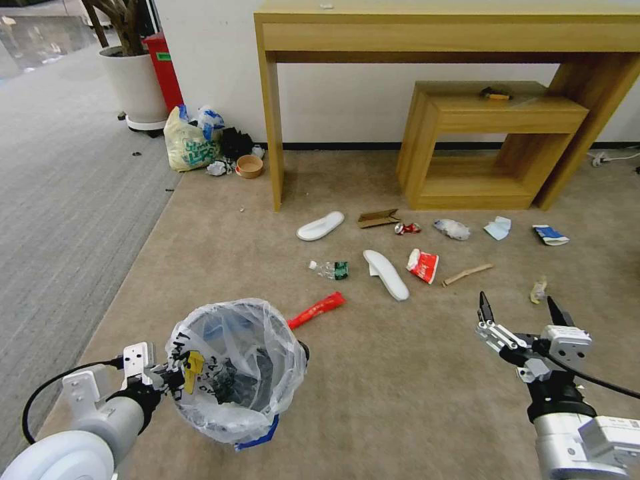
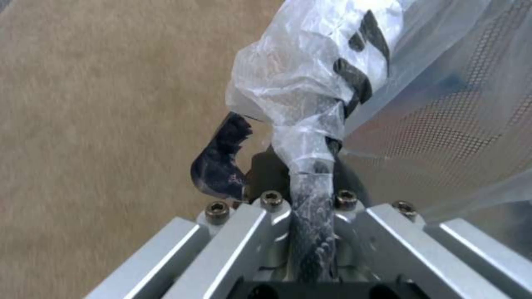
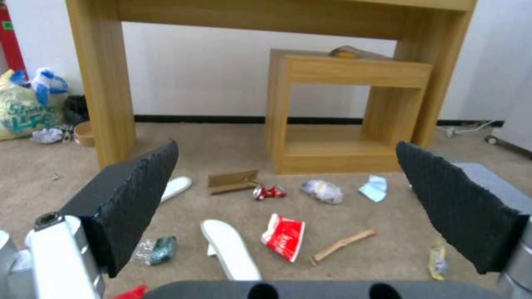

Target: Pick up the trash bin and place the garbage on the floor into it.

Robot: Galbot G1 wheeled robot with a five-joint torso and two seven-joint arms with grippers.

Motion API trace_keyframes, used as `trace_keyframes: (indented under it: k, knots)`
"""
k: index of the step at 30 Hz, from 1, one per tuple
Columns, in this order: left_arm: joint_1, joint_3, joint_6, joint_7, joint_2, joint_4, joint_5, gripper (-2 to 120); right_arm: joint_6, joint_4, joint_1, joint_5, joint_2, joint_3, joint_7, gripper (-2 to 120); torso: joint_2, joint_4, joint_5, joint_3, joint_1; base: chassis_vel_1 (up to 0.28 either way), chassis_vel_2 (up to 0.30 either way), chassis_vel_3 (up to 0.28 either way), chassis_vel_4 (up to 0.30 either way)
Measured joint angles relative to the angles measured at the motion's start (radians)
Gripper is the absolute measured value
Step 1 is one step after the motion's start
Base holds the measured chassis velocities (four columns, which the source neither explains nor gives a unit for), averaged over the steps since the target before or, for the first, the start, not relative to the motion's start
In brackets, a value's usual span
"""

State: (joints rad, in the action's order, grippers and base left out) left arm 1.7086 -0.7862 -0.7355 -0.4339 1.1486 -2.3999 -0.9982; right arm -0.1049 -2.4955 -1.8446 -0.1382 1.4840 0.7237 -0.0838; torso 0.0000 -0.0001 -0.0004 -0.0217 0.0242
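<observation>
While left tool [image 1: 175, 375] grips trash bin [image 1: 235, 371], right tool [image 1: 519, 309] gapes above carpet [image 1: 400, 373].

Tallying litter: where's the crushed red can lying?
Head view: the crushed red can lies on the carpet right of centre, between the brown cardboard piece and the crumpled clear plastic.

Bright even indoor light, soft shadows, wide-angle bending at edges, blurry wrist views

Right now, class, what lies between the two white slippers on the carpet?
In the head view, bare carpet separates the two white slippers.
</observation>
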Motion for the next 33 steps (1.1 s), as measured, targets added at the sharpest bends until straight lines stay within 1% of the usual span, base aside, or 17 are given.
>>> trace_keyframes:
  k: [17, 19, 22, 23, 25, 27, 29, 31, 33]
  knots:
    - [0.001, 0.004, 0.000, 0.002, 0.007, 0.001, 0.005, 0, -0.002, 0.024, 0.001, 0.002, -0.003, -0.003, 0.007, 100, 0.000, 0.0000, -0.0002, 0.000, 0.000, -0.085, 0.303, 0.096, -0.304]
    - [0.002, 0.004, 0.000, 0.002, 0.008, 0.000, 0.005, 0, -0.011, 0.038, 0.007, -0.001, -0.005, -0.001, 0.010, 100, 0.000, 0.0000, 0.0000, 0.000, 0.000, -0.099, 0.282, 0.122, -0.258]
    - [0.009, -0.003, 0.000, 0.002, 0.008, -0.002, 0.006, 0, -0.020, 0.101, 0.036, -0.014, -0.014, 0.009, 0.028, 100, 0.000, 0.0000, 0.0001, 0.000, 0.000, -0.102, 0.199, 0.114, -0.191]
    - [0.009, -0.003, 0.000, 0.002, 0.008, -0.002, 0.006, 0, -0.020, 0.101, 0.036, -0.014, -0.014, 0.009, 0.028, 100, 0.000, 0.0000, 0.0001, 0.000, 0.000, -0.088, 0.135, 0.093, -0.166]
    - [0.014, -0.005, 0.000, 0.002, 0.008, -0.004, 0.006, 0, -0.044, 0.142, 0.062, -0.065, -0.032, 0.015, 0.032, 100, 0.000, 0.0000, 0.0002, 0.000, 0.000, -0.052, 0.091, 0.075, -0.039]
    - [0.014, -0.005, 0.000, 0.001, 0.008, -0.004, 0.006, 0, -0.053, 0.152, 0.070, -0.083, -0.038, 0.017, 0.032, 100, 0.000, 0.0000, 0.0003, 0.000, 0.000, -0.015, 0.023, 0.037, 0.003]
    - [0.013, -0.004, 0.000, -0.002, 0.007, -0.005, 0.005, 0, -0.079, 0.188, 0.098, -0.144, -0.059, 0.023, 0.032, 100, 0.000, 0.0000, 0.0001, 0.000, 0.000, 0.000, 0.000, 0.000, 0.000]
    - [0.012, -0.003, 0.000, -0.003, 0.005, -0.004, 0.005, 0, -0.086, 0.196, 0.105, -0.159, -0.064, 0.024, 0.032, 100, 0.000, 0.0000, 0.0001, 0.000, 0.000, 0.000, 0.000, 0.000, 0.000]
    - [0.002, 0.003, 0.000, -0.005, -0.008, 0.005, 0.003, 0, -0.113, 0.229, 0.130, -0.222, -0.079, 0.025, 0.031, 100, 0.000, 0.0000, 0.0001, 0.000, 0.000, 0.000, 0.000, 0.000, 0.000]
